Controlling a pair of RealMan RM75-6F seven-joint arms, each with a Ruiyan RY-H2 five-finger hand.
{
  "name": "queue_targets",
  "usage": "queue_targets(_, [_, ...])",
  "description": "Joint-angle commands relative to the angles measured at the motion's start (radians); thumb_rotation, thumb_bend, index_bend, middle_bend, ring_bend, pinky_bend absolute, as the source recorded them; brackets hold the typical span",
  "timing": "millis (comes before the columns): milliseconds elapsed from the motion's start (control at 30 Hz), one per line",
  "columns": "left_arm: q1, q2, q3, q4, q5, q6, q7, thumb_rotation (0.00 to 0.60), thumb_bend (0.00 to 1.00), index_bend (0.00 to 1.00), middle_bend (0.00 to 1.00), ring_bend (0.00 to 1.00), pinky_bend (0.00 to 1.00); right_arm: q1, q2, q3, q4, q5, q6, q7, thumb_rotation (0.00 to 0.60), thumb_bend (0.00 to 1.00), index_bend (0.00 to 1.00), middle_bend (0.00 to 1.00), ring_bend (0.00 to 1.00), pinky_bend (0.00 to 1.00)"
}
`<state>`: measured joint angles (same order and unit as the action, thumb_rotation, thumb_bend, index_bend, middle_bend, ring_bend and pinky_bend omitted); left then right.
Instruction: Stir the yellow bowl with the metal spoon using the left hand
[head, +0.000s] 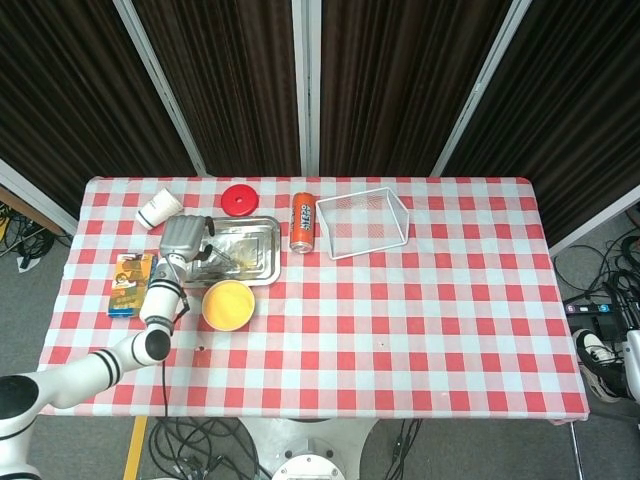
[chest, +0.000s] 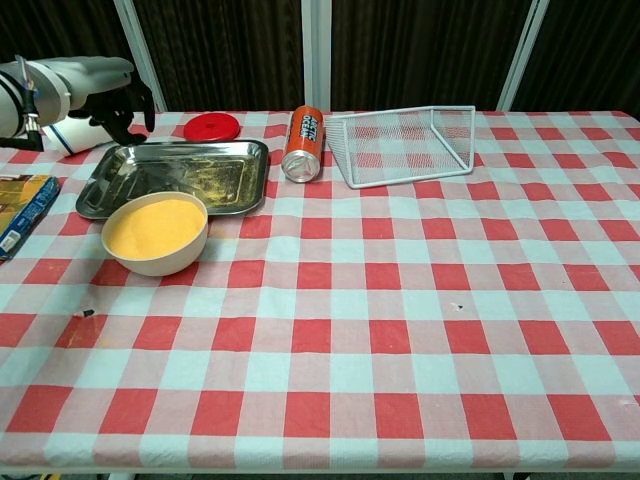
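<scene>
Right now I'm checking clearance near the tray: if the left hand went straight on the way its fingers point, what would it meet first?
Probably the metal tray: the left hand hangs over its back left corner, fingers pointing mostly sideways and slightly down. Depth is unclear.
</scene>
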<state>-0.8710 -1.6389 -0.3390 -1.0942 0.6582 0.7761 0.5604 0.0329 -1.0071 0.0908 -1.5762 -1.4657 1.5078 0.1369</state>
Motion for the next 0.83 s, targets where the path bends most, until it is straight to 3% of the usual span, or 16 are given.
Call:
queue_targets(33, [0.005,0.002,0.010,-0.006,0.009,0.017,-0.021,0.600,0.36,0.38,0.77,0.72,0.91,0.001,0.001,0.000,-0.001,-0.002,-0.001,0.000,0.600,0.12,0.00,0.12,0.00,0.04])
queue_targets(167, [0.051,0.058,0.012,-0.085,0.056,0.077,-0.085,0.600,0.35,0.34,0.63,0.59,0.86,0.004,0.006,0.001,-0.002,-0.006,-0.001,0.000,0.600,0.12,0.00,0.12,0.00,0.04])
queue_targets(300, [0.149,0.155,0.037,-0.220,0.170,0.240,-0.151,0.600,0.33,0.34,0.52,0.47,0.69,0.009,0.009,0.002,-0.003,-0.002,-0.013,-0.003,0.600,0.12,0.00,0.12,0.00,0.04])
queue_targets(433, [0.274,0.264,0.124,-0.326,0.349,0.399,-0.223,0.600,0.31,0.34,0.37,0.32,0.43,0.017,0.006,0.000,0.001,-0.001,-0.028,0.000,0.600,0.12,0.00,0.11,0.00,0.04])
queue_targets(533, [0.360,0.325,0.194,-0.364,0.463,0.510,-0.250,0.600,0.31,0.34,0.30,0.26,0.31,0.023,0.003,-0.004,0.010,-0.009,-0.041,0.024,0.600,0.12,0.00,0.10,0.00,0.04])
queue_targets(667, [0.471,0.356,0.265,-0.390,0.580,0.653,-0.321,0.600,0.29,0.34,0.30,0.26,0.29,0.029,-0.009,-0.009,0.016,-0.027,-0.039,0.021,0.600,0.12,0.00,0.08,0.00,0.03])
queue_targets(833, [0.594,0.405,0.341,-0.460,0.634,0.764,-0.317,0.600,0.29,0.34,0.30,0.26,0.29,0.029,-0.023,-0.014,0.017,-0.047,-0.026,0.023,0.600,0.12,0.00,0.07,0.00,0.02])
